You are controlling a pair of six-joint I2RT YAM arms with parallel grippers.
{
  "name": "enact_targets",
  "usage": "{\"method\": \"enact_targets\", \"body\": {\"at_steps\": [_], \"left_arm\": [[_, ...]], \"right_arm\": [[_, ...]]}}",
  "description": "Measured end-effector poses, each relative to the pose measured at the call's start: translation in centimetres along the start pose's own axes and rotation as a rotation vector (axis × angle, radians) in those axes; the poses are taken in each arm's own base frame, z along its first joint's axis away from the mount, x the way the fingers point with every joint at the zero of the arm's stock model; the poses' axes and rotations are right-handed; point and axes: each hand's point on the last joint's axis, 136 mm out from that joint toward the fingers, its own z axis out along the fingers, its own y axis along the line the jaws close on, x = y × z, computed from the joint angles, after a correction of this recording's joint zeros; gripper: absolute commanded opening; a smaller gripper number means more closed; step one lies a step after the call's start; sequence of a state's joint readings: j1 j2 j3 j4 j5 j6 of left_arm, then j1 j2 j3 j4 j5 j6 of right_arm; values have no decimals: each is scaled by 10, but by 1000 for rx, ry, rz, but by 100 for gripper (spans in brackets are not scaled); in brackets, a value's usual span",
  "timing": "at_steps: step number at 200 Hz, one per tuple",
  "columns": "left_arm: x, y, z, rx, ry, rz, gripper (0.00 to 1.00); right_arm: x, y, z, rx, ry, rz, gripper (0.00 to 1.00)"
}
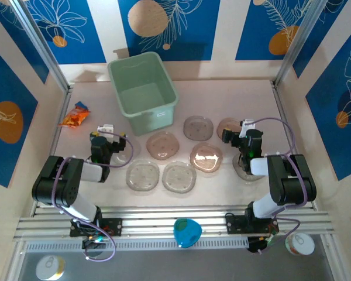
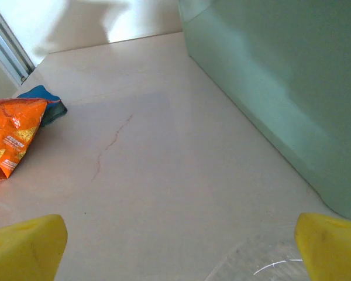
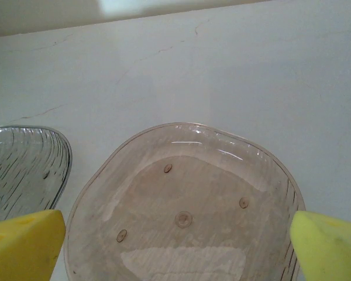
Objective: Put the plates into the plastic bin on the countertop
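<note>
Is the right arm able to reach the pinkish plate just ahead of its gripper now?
Probably yes. The right gripper is open over the pinkish plate, a finger at each side, and nothing lies on it.

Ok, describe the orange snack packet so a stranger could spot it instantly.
Start at the pale mint-green rectangular plastic bin. Left of it, by the metal post, lies the crumpled orange packet: unlike the round translucent plates, it's opaque and angular.

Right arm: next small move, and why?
Probably lower the right gripper straight down toward the rim of the pinkish plate. Its fingers are open, the plate lies flat on the countertop centred between them, nothing is gripped, and the bin looks empty.
</note>
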State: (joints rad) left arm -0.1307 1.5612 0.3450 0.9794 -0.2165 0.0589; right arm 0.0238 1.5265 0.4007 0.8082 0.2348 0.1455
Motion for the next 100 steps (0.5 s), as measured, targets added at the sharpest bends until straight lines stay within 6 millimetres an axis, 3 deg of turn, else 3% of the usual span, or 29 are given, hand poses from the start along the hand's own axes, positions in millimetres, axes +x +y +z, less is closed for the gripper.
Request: {"method": "enact_targets", "body": {"at_steps": [100], "left_arm": [[0, 0, 0, 0, 0, 0, 100]], "right_arm": [[0, 0, 0, 0, 0, -6, 99]]}}
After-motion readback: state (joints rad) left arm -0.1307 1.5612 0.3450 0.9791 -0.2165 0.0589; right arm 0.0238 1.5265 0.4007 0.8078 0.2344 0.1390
